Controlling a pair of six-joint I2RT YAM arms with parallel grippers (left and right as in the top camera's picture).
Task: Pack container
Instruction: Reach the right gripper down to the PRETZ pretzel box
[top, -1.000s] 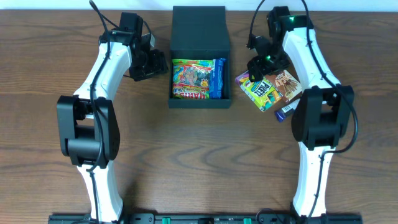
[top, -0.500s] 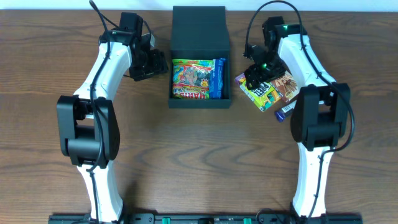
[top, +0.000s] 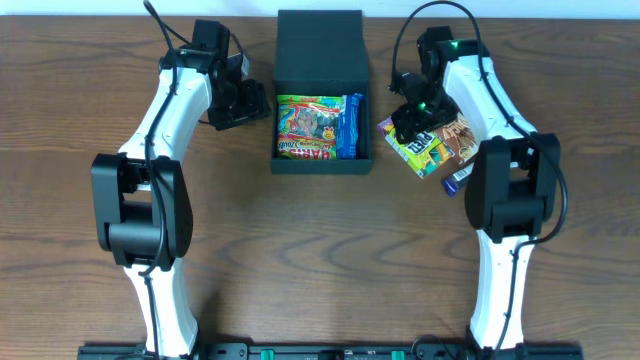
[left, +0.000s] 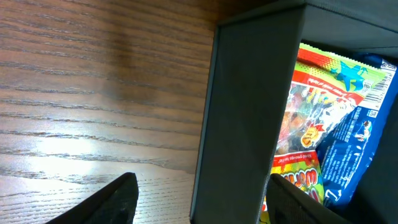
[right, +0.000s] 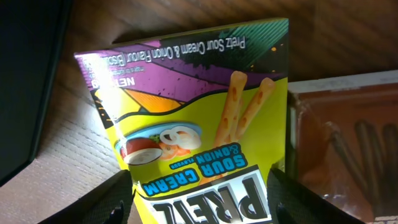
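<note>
The container (top: 320, 50) stands open at the middle of the far edge of the table (top: 320, 250). A gummy packet (top: 308, 127) and a blue packet (top: 350, 125) lie inside. A yellow pretzel packet (top: 420, 150) and a brown packet (top: 464, 138) wait outside, toward the right edge. My right gripper (top: 412, 122) hangs wide over the pretzel packet, holding nothing. My left gripper (top: 257, 103) stands wide across the container's left wall. I judge that about half is packed.

Bare table (top: 300, 250) in front of the container (top: 321, 165); snack packets (top: 425, 155) crowding its right flank, lid flap (top: 320, 45) behind.
</note>
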